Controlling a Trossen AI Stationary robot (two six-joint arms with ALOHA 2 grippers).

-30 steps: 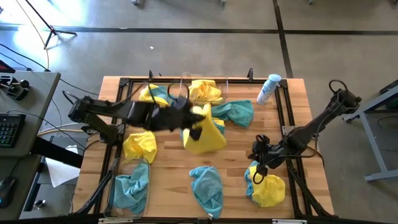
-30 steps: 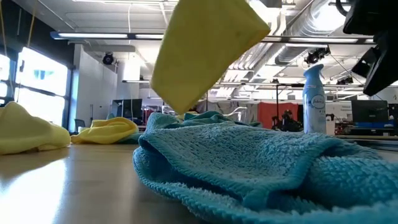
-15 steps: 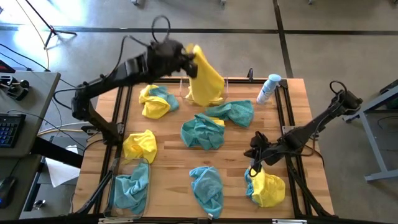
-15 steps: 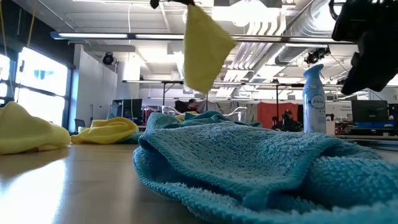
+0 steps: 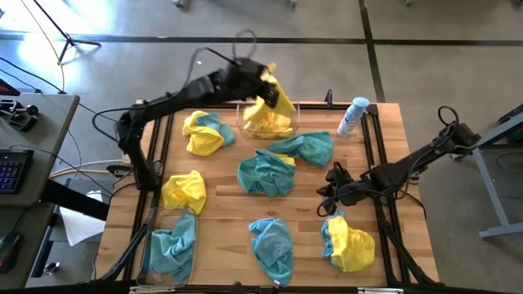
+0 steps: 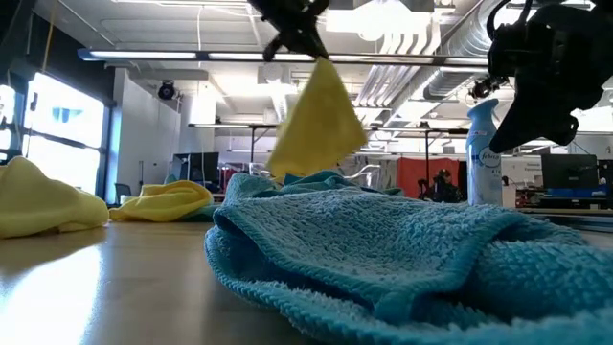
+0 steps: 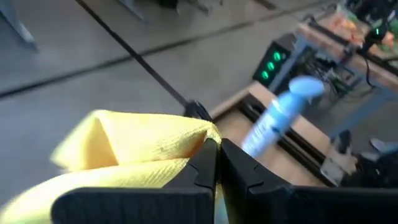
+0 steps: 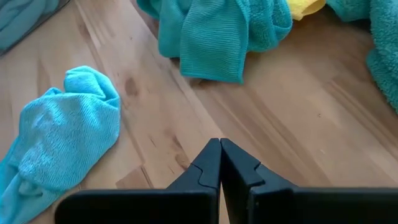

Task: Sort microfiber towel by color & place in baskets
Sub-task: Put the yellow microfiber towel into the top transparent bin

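My left gripper (image 5: 261, 77) is shut on a yellow microfiber towel (image 5: 275, 95) over the far clear basket (image 5: 242, 110), which holds yellow towels (image 5: 265, 121). In the low view the towel (image 6: 316, 120) hangs under that gripper (image 6: 292, 29). My right gripper (image 5: 328, 192) is shut on nothing, above bare wood near a yellow-and-teal pile (image 5: 347, 245). Teal towels lie mid-table (image 5: 265, 173), (image 5: 306, 147) and near the front (image 5: 272, 245). The near-left basket (image 5: 152, 219) holds a teal towel (image 5: 172, 249). My left gripper pinches the yellow towel between its two shut fingers at an upper corner fold (image 7: 202, 134). The towel hangs slack below the fingers. In the low view the front teal towel hides its lower end (image 6: 287, 171), so I cannot tell whether it touches the basket's contents.
A white-and-blue spray bottle (image 5: 353, 116) stands at the far right. A yellow-and-teal bundle (image 5: 204, 131) and a yellow towel (image 5: 184, 189) lie on the left. Black rails (image 5: 376, 163) run along the table's sides. A teal towel (image 6: 383, 249) fills the low view's foreground.
My left gripper, still shut on the yellow towel, has carried it from the table's middle toward the far edge, then a little right, over the far basket. The towel has left the mid-table teal towel and hangs free. My right gripper has shifted slightly toward the far edge.
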